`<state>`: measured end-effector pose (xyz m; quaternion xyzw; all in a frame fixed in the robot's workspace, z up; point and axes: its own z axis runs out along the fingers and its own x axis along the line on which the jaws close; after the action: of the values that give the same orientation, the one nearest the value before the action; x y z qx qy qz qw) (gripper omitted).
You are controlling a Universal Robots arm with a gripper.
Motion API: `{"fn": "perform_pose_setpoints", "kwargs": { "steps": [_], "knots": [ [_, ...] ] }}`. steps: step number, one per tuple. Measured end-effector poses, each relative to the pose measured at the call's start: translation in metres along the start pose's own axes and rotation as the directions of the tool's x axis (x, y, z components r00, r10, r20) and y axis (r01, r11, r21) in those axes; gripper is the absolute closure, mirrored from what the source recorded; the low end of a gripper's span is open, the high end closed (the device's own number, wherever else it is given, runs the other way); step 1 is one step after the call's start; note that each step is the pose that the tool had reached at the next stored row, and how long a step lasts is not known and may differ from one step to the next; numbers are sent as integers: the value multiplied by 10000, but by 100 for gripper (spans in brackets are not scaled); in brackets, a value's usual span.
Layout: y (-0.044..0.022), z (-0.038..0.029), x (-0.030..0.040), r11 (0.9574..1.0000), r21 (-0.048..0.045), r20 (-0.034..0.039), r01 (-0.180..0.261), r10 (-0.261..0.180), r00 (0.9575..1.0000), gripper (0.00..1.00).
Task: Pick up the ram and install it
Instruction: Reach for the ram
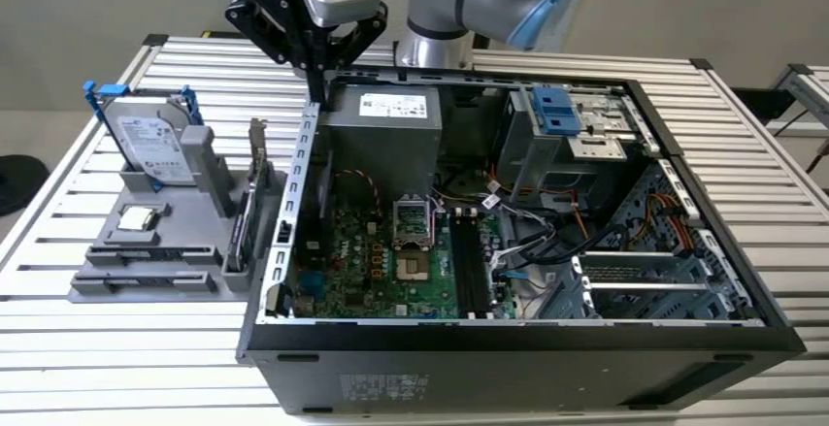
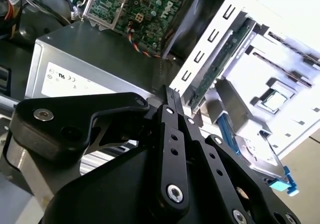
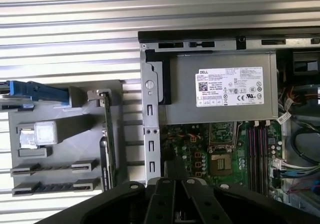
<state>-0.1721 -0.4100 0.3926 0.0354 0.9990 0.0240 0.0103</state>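
Gripper (image 1: 318, 88) closed, nothing held, above case (image 1: 518, 348) corner. First wrist view: ram (image 3: 107, 134) edgewise in holder (image 3: 75, 131).

Open computer case (image 1: 518, 358), hard drive (image 1: 146, 145), grey holder (image 1: 130, 285)

printed white label (image 3: 229, 86), on power supply (image 3: 220, 115)

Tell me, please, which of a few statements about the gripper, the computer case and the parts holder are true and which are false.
1. The gripper is above an edge of the computer case, by the power supply. True.
2. The jaws are wide open. False: they are shut together.
3. The hard drive lies inside the case. False: it stands in the gray holder outside the case, at the exterior view's left.
4. The case is open, showing the motherboard. True.
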Motion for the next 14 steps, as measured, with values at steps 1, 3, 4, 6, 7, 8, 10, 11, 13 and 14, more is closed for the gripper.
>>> {"fn": "perform_pose_setpoints", "kwargs": {
  "steps": [1,3,4,6,7,8,10,11,13,14],
  "knots": [
    [-3,0,10,10000,0,0,0,0,10000,100],
    [-9,-1,32,10000,-1,1,-1,1,10000,100],
    [-12,-1,42,10000,0,0,0,0,10000,100],
    [-18,-2,63,10000,-1,1,1,-1,10000,100],
    [-21,-2,74,10000,-1,0,4,-4,10000,100],
    [-25,-3,84,10000,0,0,6,-6,10000,100],
    [-32,-3,105,10000,-1,0,12,-12,10000,100],
    [-35,-4,116,10000,-1,0,16,-16,10000,100],
    [-41,-5,136,10000,0,-2,31,-31,10000,100],
    [-45,-5,146,10000,-1,-2,44,-44,10000,100]
  ]
}}
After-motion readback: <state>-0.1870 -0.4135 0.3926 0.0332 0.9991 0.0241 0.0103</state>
